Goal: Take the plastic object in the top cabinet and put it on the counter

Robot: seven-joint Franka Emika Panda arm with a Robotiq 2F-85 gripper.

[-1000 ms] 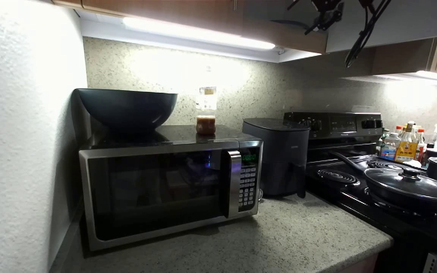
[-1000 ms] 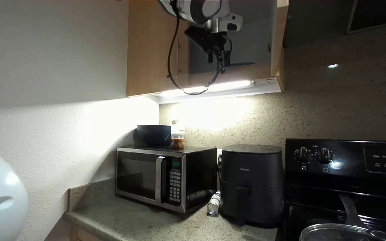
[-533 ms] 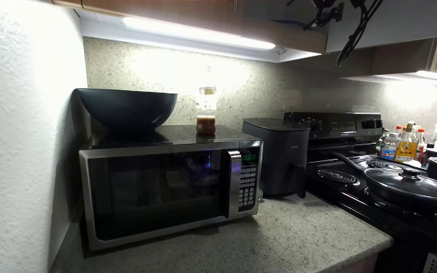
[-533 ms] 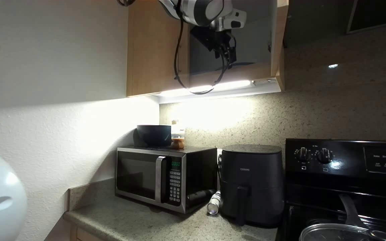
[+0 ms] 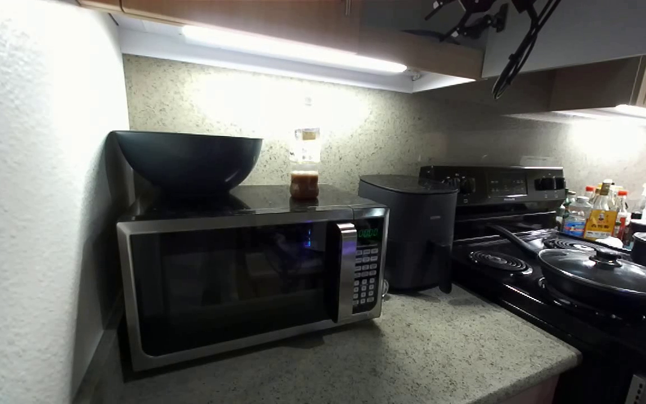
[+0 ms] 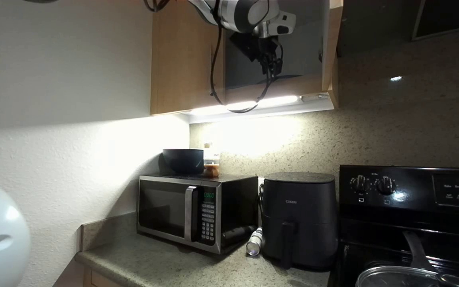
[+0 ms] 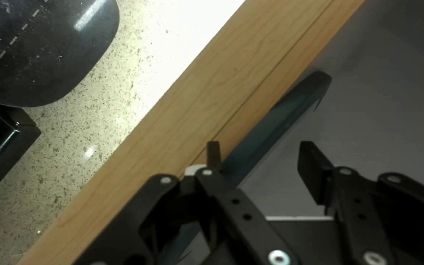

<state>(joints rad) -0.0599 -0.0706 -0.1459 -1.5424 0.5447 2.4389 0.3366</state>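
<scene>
The plastic object [image 7: 271, 129], a grey-blue plate seen edge-on, lies in the top cabinet [image 6: 185, 59] just behind its wooden front edge. Only a thin arc of the plastic object [image 6: 289, 76] shows above the cabinet floor's edge in both exterior views. At the cabinet opening, my gripper [image 7: 260, 156] has its jaws apart. In the wrist view one fingertip overlaps the wooden edge beside the plate; the other is over the grey interior. No grip on the plate shows; contact cannot be told. The speckled counter [image 6: 213, 271] is below.
Beneath the cabinet a microwave [image 6: 165, 211] carries a dark bowl [image 6: 183, 161] and a jar [image 6: 211, 170]. To its right are a black air fryer [image 6: 299, 223] and the stove [image 5: 502, 297] with a lidded pan [image 5: 609, 280]. A cable [image 6: 213, 67] loops below the arm.
The arm has shifted a little rightward and up in an exterior view, slightly left in another. The fingers have come somewhat closer together. The plate looks unmoved.
</scene>
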